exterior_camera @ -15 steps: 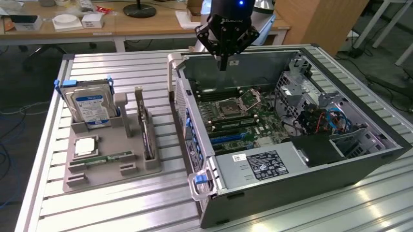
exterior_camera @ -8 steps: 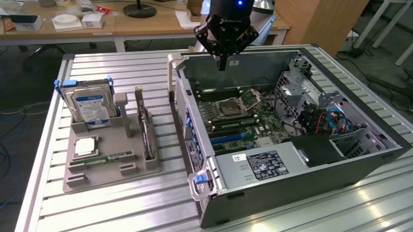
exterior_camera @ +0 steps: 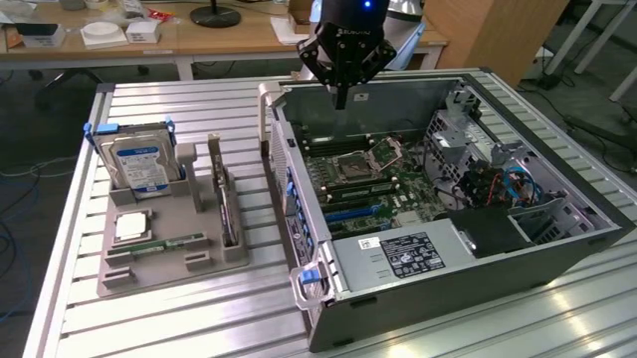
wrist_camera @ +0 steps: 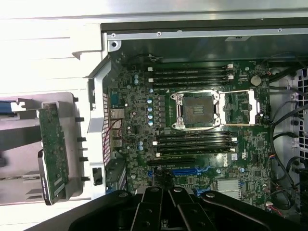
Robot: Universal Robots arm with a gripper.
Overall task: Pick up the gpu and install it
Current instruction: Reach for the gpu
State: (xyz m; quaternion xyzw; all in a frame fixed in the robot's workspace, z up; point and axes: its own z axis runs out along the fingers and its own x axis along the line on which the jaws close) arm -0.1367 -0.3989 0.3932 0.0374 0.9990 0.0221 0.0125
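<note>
Grey tray (exterior_camera: 164, 257) holds gpu (exterior_camera: 228, 205) upright along its edge nearest computer case (exterior_camera: 497, 272); pickup not begun, nothing installed. Gripper (exterior_camera: 341, 101) pressed together, empty, above case's motherboard.

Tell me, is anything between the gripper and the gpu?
The case's side wall rises between them: the gripper hangs over the open computer case, and the gpu stands on edge in the gray holder outside it. The gripper looks higher than that wall, so a path over the top seems free.
</note>
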